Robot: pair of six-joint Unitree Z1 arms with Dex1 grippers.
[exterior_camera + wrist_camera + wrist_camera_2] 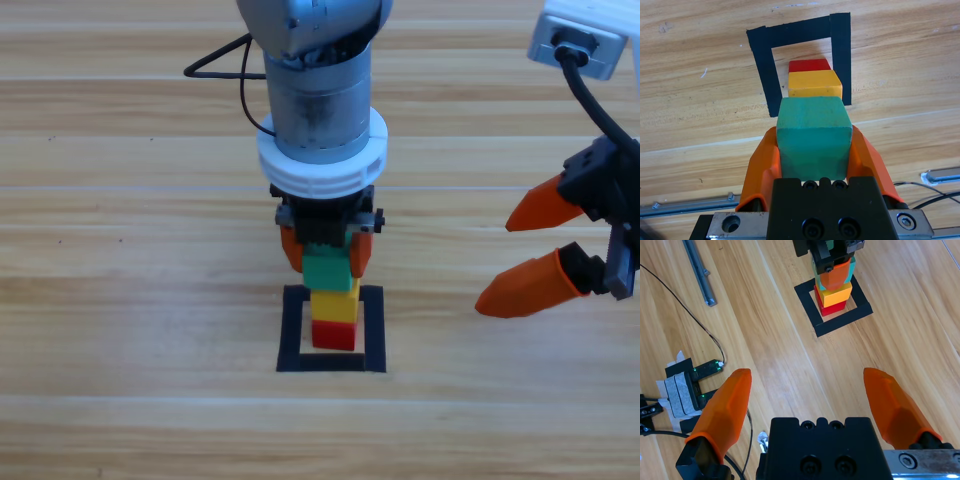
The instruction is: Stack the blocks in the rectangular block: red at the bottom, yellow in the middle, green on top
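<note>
Three cubes stacked inside tape frame (372, 330), red (333, 335) under yellow (334, 306), green (330, 270) on top, clenched by left end effector (327, 252), its tips half hidden, right end effector (528, 255) released, apart over counter (130, 300).

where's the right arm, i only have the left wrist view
Observer: The right gripper waits off to the right of the tape frame, fingers open, holding nothing.
Operator: is green down on yellow yet
Observer: In the right wrist view the green cube seems to sit right on the yellow cube, with the left gripper shut on it.
Operator: red inside the frame
Observer: Yes, the high view shows the red cube within the outline.
</note>
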